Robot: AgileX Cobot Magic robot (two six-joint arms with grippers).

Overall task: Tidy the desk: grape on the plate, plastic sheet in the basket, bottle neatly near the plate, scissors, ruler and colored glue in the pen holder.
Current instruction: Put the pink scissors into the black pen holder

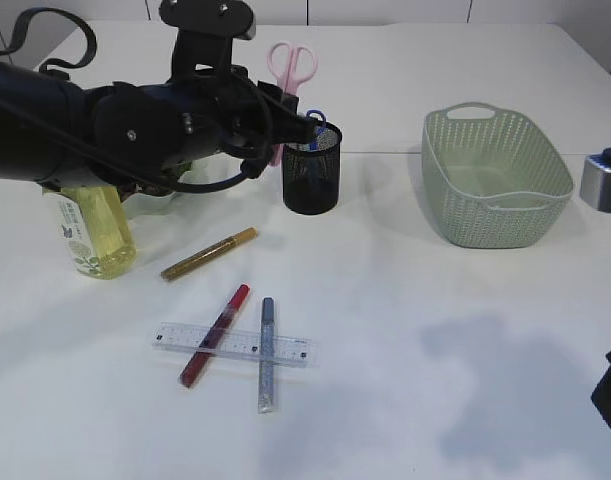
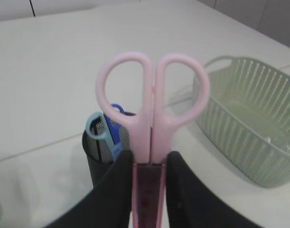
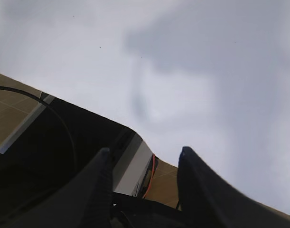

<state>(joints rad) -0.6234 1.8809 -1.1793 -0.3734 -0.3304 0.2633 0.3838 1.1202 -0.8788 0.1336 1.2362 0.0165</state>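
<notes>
Only from the left wrist: fingers (image 2: 111, 190) pinch pink scissors (image 2: 152, 102), seemingly.

Your left arm reaches in from the left edge toward the pen holder (image 1: 311, 168), and the left gripper (image 2: 149, 161) has its jaws clamped on the pink scissors (image 2: 153, 109), handles up. Your right gripper (image 3: 145, 161) hangs with jaws parted, gripping nothing.

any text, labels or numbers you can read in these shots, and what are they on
Nothing here reads clearly.
Bottle: a label with small green print, too blurred to read.
Ruler: graduation marks along its edge, numbers too small to make out.
Gold glue pen: no legible print.
Pink scissors: no marking visible.
</notes>
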